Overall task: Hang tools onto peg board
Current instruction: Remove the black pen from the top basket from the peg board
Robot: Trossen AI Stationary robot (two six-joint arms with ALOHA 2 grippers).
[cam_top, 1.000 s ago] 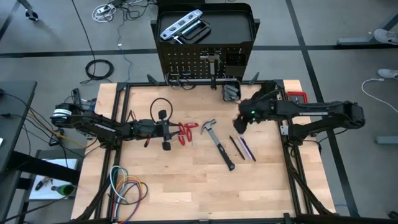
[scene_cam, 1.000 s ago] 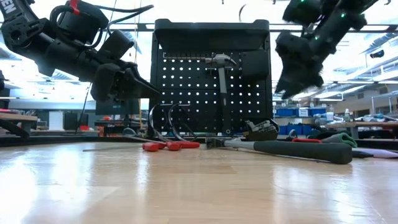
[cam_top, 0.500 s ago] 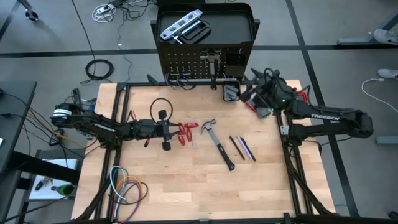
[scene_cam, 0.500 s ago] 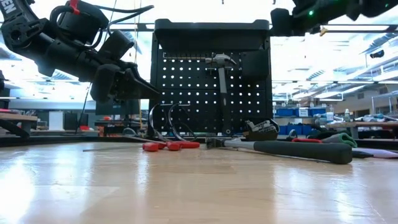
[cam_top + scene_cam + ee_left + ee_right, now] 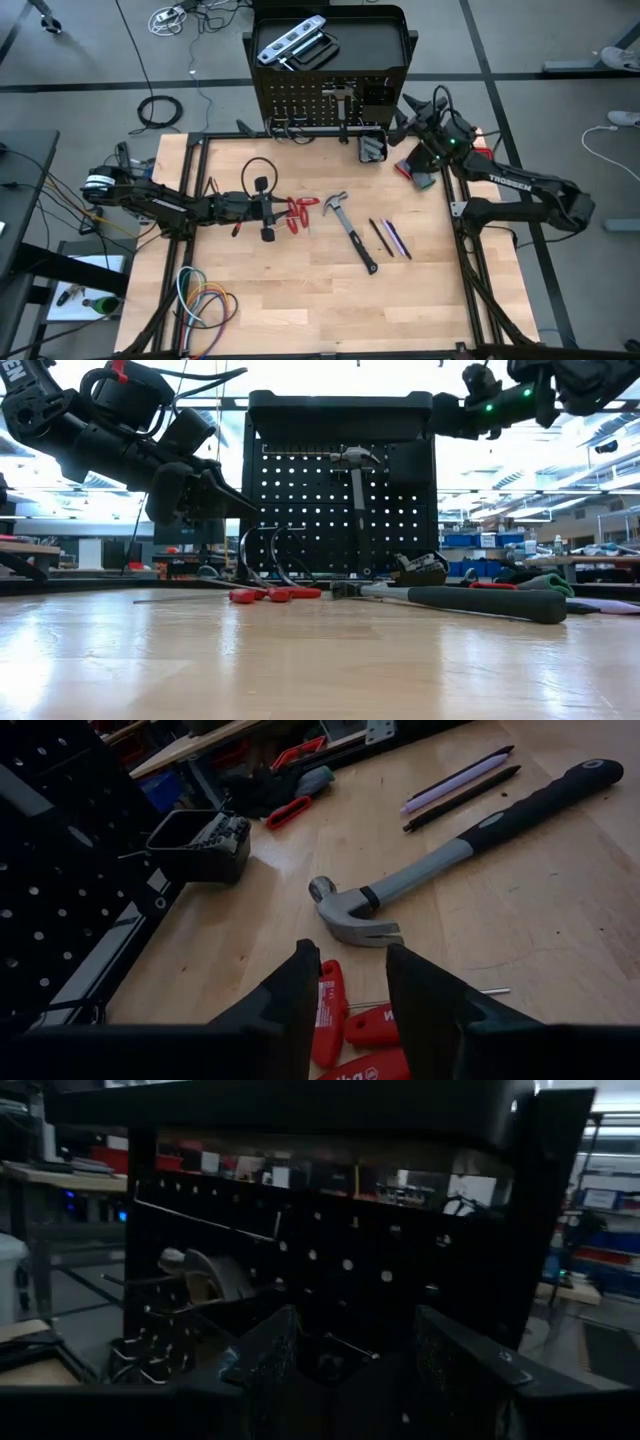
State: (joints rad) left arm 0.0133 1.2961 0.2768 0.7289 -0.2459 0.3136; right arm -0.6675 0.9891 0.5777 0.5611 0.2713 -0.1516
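Right gripper [image 5: 408, 122] hovers at the bench's [image 5: 300, 300] far right corner facing the peg board [image 5: 330, 105], fingers apart, empty. Left gripper [image 5: 350, 982] hangs over the red-handled hex drivers, part open, empty.

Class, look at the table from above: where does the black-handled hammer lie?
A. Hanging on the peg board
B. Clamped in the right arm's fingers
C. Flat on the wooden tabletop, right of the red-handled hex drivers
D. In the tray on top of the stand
C: the hammer lies flat on the tabletop, just right of the red-handled hex drivers, with no gripper on it.
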